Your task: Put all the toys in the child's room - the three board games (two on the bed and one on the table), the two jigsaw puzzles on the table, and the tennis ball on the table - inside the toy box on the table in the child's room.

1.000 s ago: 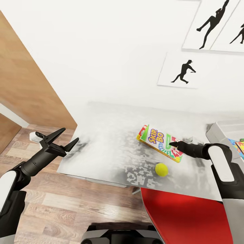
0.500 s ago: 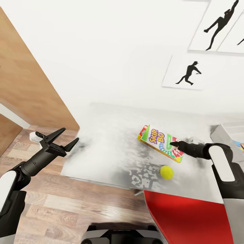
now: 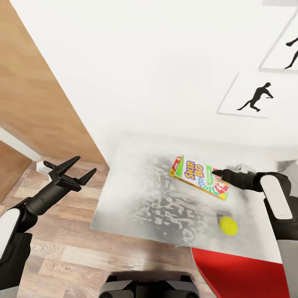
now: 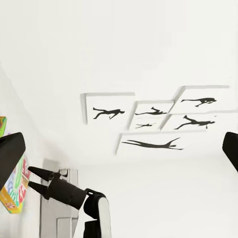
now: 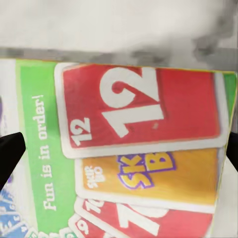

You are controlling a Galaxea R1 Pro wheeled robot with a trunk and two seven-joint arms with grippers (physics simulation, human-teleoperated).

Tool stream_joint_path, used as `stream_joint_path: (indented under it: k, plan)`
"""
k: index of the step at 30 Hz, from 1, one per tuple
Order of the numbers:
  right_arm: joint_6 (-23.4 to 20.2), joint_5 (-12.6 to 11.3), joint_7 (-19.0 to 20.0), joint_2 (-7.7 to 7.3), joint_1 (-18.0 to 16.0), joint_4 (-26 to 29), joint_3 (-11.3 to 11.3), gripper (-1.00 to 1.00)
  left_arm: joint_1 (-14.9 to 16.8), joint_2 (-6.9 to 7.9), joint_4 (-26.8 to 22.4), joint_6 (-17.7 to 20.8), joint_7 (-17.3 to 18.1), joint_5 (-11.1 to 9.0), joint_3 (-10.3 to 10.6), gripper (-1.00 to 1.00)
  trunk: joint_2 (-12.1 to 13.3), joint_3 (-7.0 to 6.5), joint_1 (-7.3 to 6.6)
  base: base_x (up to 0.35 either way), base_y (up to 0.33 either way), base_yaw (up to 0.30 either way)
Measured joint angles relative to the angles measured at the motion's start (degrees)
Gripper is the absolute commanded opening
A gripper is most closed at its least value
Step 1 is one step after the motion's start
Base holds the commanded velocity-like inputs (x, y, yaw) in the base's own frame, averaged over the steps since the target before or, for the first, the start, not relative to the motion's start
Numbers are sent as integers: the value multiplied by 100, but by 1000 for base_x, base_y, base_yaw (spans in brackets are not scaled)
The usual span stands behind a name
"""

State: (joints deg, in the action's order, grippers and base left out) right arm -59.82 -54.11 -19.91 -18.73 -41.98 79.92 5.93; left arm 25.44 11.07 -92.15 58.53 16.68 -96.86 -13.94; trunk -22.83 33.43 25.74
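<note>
Flat glossy Skip-Bo box on mottled white table, right gripper spread wide over it — left gripper wide too

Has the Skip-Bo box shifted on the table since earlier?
Yes. The Skip-Bo box slid toward the left edge of the table, away from the tennis ball.

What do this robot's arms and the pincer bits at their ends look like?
Each arm has glossy white shells joined by black segments, narrowing to a black forearm. The left end effector is matte black with two long, pointed fingers and a small white block beside its base. The right end effector is black and tapered too. No cables or markings show.
</note>
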Motion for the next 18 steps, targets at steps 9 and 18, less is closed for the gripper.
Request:
stream_joint_path:
  k: [9,18]
  plan:
    - [-1,-27,-1,-67,-215,12,92,100,-1,1,1,-3,-1,0,0,100,0,0,1,53,80,150]
    - [-1,-41,0,-75,-256,18,105,100,0,0,2,-1,5,0,0,100,0,0,2,7,11,189]
